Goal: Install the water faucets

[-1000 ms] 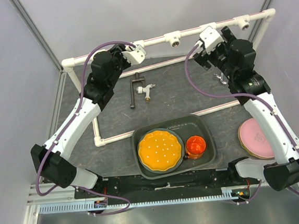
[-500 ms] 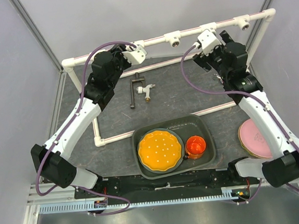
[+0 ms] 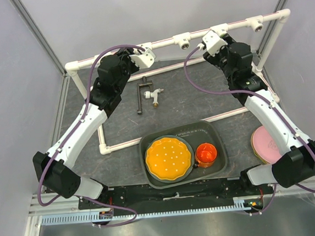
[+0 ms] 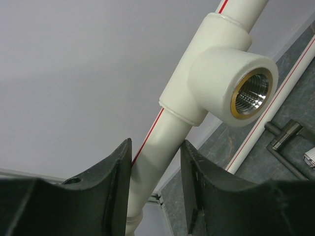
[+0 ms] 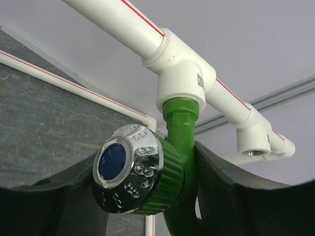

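Observation:
A green faucet (image 5: 179, 129) with a chrome knob (image 5: 129, 167) hangs screwed into a white tee socket (image 5: 182, 81) on the PVC frame's top rail (image 3: 167, 41). My right gripper (image 5: 142, 169) is shut on its green body; at the rail in the top view, the right gripper (image 3: 212, 40) hides the faucet. My left gripper (image 4: 156, 147) is shut on the rail pipe (image 4: 165, 135), just below an empty brass-threaded tee (image 4: 226, 83). A black-handled white-and-brass faucet (image 3: 154, 94) lies on the mat inside the frame.
Three empty tees (image 3: 182, 40) (image 3: 257, 23) sit on the top rail. A grey tray (image 3: 216, 132) near the front holds an orange plate (image 3: 169, 158) and an orange cup (image 3: 207, 154). A pink plate (image 3: 267, 144) lies at right. Low frame pipes cross the mat.
My right arm has swung left and in toward the rail, and its jaws have narrowed from wide open onto the green faucet. The left arm has stayed put.

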{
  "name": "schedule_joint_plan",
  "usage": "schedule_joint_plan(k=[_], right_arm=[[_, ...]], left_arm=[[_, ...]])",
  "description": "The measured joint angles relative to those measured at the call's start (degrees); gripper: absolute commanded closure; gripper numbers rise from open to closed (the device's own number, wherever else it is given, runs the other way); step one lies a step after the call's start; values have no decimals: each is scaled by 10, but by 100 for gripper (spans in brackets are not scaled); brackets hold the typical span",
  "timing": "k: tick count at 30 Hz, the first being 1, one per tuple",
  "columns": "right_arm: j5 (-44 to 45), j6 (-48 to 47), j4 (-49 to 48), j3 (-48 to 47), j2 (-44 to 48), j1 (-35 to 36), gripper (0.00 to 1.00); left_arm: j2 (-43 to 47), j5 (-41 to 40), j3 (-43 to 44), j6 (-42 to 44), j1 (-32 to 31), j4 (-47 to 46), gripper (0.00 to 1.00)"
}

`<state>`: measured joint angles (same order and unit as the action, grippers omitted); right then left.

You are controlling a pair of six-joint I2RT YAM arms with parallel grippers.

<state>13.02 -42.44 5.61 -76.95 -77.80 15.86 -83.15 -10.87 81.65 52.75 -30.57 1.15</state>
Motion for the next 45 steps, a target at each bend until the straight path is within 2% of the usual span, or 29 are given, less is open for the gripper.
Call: schedule_joint_plan(k=[2,7,31,32,33,34,36,37,40,42,45], right_arm=[[0,3,-2,0,0,0,77],[-12,20,-2,0,0,0,99],[-22,155,2,-9,5,-3,99],[-22,158,2,-9,5,-3,92],[-25,160,2,-9,5,-3,78],[-28,162,2,-9,7,-3,53],[-35,163,3,-9,10,-4,39],[-38,164,5,-9,11,-5,26],[-49,183,9,-9,16,-7,11],[-58,219,9,-9,29,-7,4],[-73,248,9,-9,64,-3,2]], left_arm=[[0,-1,-1,1,-1,0,98],[0,-2,-1,2,-1,-1,98],[1,-11,-1,3,-5,0,98],[1,-11,-1,3,-5,0,98],[1,-11,-1,3,-5,0,98],[1,-11,-1,3,-5,0,98],[1,-11,-1,3,-5,0,98],[2,-11,-1,3,-5,0,98],[3,-11,-2,3,-7,2,98],[3,-10,-3,3,-7,0,98],[3,-10,-3,3,-7,-1,98]])
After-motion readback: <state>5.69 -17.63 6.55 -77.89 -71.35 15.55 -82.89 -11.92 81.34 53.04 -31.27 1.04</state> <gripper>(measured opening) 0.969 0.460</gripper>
